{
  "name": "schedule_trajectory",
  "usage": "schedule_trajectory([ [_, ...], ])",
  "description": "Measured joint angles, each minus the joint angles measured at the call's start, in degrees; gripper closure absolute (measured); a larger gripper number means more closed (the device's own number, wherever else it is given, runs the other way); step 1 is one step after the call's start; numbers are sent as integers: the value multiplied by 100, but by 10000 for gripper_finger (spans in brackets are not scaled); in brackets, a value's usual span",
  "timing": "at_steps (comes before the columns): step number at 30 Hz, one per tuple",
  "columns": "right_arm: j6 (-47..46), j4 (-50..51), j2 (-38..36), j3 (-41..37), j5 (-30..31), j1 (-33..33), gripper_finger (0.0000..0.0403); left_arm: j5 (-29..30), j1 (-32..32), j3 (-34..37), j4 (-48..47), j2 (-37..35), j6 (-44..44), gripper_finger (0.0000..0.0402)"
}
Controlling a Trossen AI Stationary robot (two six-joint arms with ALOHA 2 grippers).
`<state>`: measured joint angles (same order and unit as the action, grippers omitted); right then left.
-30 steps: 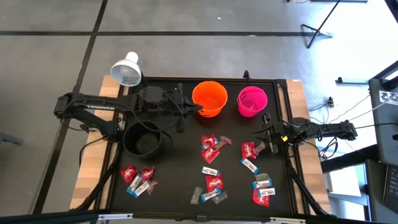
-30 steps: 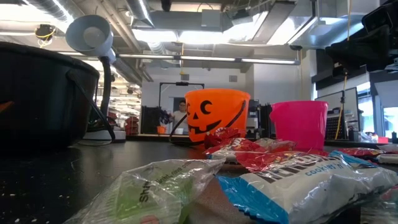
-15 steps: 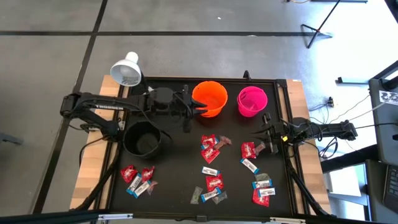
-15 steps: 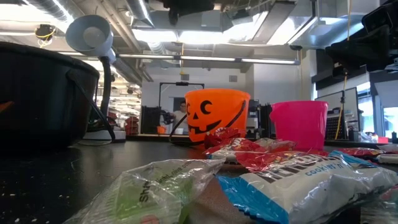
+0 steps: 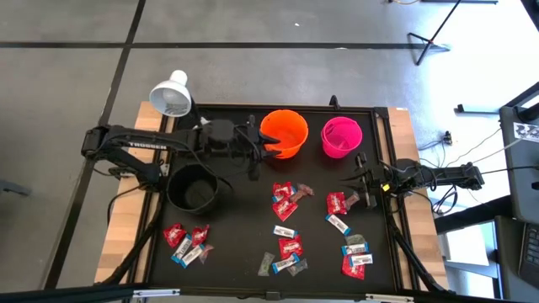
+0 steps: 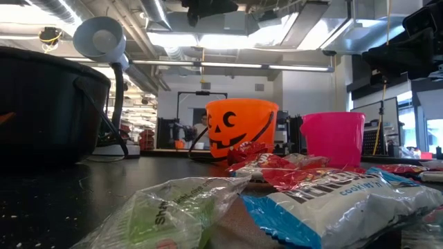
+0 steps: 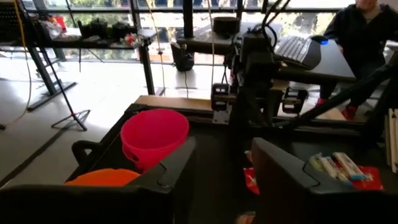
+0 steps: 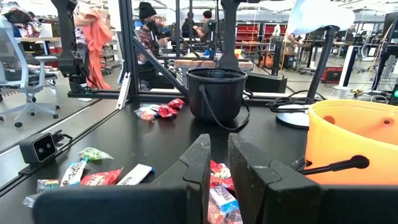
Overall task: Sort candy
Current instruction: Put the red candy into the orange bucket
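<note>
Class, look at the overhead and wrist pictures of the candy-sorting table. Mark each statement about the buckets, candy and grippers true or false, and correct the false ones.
1. The left gripper is at the orange bucket. True.
2. The pink bucket stands between the orange and black buckets. False: the orange one stands between the pink and the black bucket.
3. The left gripper's fingers are apart with nothing between them. True.
4. The table holds no candy. False: candy lies scattered on it.
5. The right gripper is over the black bucket. False: it is near the table's right edge.

orange bucket point(image 5: 283, 133), black pumpkin face in low view | pink bucket point(image 5: 341, 136) | black bucket point(image 5: 194, 187) | desk point(image 5: 244, 227) black | candy point(image 5: 285, 202) red, blue-and-white, silvery-grey | lamp point(image 5: 171, 94) white
</note>
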<state>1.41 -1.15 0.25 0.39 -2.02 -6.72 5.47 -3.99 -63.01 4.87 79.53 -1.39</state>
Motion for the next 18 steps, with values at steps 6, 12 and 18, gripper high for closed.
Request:
schedule_trajectory([
  [6, 0, 0, -2, 1, 2, 0, 345, 370, 127, -435, -987, -4, 74, 257],
  [12, 0, 0, -2, 1, 2, -2, 345, 465, 313, -540, -1167, -7, 66, 257],
  [18, -1, 0, -1, 1, 2, -1, 345, 755, 480, -539, -1222, -7, 61, 257],
])
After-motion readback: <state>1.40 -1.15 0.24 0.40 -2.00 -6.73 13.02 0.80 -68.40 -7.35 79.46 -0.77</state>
